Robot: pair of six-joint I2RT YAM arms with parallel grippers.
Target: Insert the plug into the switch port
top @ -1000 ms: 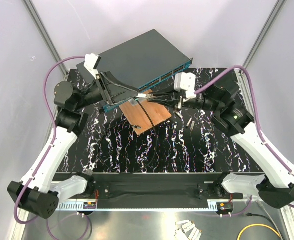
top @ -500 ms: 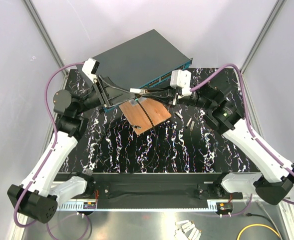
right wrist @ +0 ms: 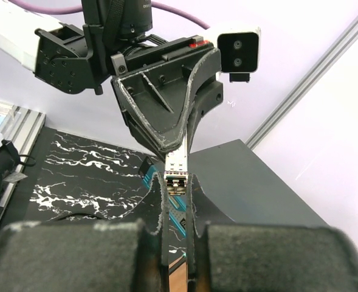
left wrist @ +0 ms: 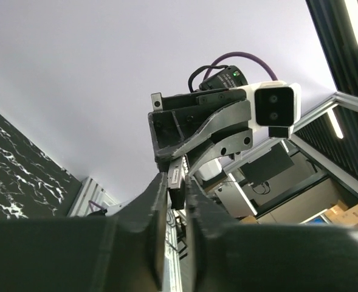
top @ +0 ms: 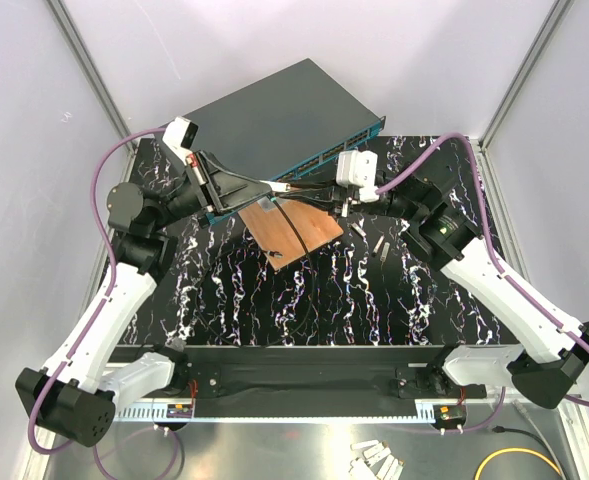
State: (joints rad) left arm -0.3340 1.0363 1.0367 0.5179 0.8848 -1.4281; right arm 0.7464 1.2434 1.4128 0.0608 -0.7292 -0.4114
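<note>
The plug (top: 289, 186), a small silver metal module, hangs in the air just in front of the switch's teal front edge (top: 324, 155). Both grippers meet on it. My left gripper (top: 279, 186) is shut on one end and my right gripper (top: 301, 187) is shut on the other. The left wrist view has the plug (left wrist: 175, 181) pinched between my left gripper (left wrist: 176, 191), with the right gripper's fingers (left wrist: 197, 131) beyond. In the right wrist view the plug (right wrist: 177, 169) sits in my right gripper (right wrist: 177, 185); the switch (right wrist: 251, 182) lies behind it.
A copper-brown board (top: 292, 228) lies on the black marbled table (top: 324, 290) just below the grippers. Small metal parts (top: 379, 245) lie to its right. The switch's dark top (top: 274, 115) overhangs the table's far edge.
My left gripper has shut on the plug, which the right gripper was holding all along. The right arm has shifted a little to the left.
</note>
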